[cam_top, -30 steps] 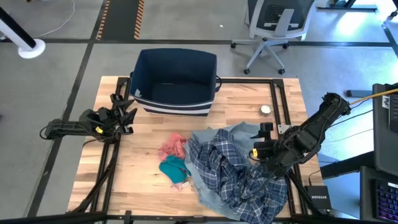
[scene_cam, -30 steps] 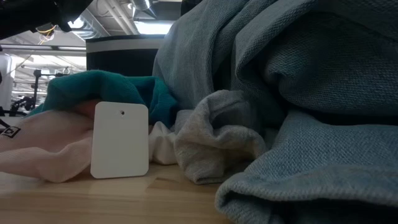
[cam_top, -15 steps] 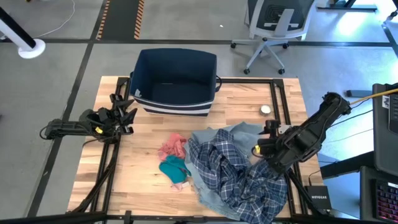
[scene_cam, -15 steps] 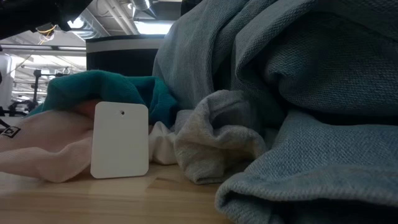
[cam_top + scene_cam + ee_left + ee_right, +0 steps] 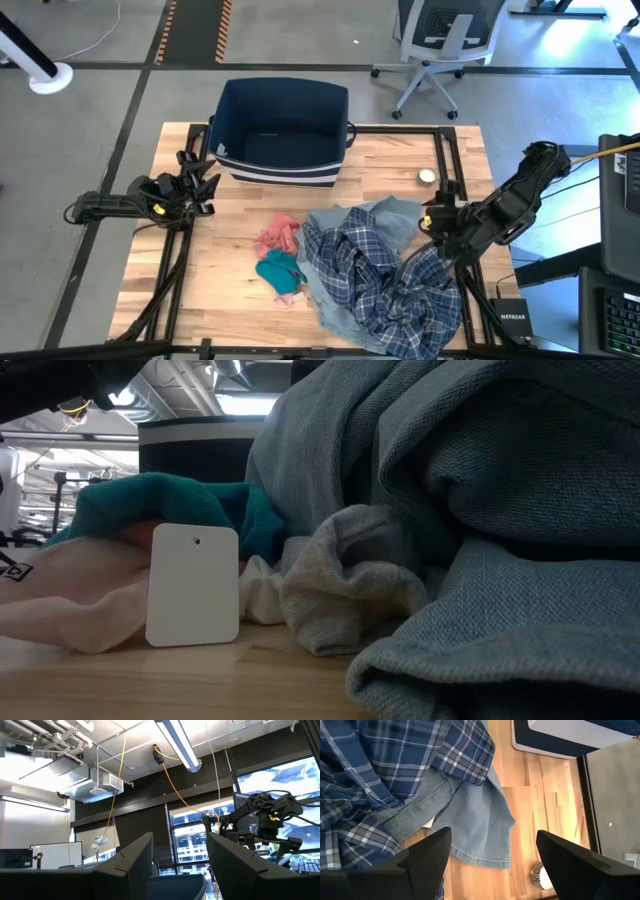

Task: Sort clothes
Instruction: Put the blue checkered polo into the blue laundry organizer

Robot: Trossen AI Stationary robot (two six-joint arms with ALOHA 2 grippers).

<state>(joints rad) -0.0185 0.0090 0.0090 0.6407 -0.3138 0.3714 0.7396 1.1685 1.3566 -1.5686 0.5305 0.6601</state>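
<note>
The clothes lie in a pile on the wooden table (image 5: pixel 230 300). A navy-white plaid shirt (image 5: pixel 370 280) lies over a pale blue denim piece (image 5: pixel 390 213), with a pink piece (image 5: pixel 278 235) and a teal piece (image 5: pixel 280 270) to their left. My right gripper (image 5: pixel 432 228) hovers open above the pile's right edge, its fingers over the denim's hem (image 5: pixel 480 855) without touching it. My left gripper (image 5: pixel 210 182) waits open at the table's left side, pointing up into the room (image 5: pixel 175 865). In the low view a white tag (image 5: pixel 193 585) leans on the pink piece (image 5: pixel 60 595).
A navy bin with white stripes (image 5: pixel 285 130) stands at the far middle of the table. A small round object (image 5: pixel 427 176) lies near the far right. Black frame rails (image 5: pixel 448 160) run along the table's sides. Bare wood lies between the bin and the pile.
My right gripper has drawn back from the plaid shirt toward the table's right edge and risen a little, rolling its wrist somewhat. The clothes lie as before.
</note>
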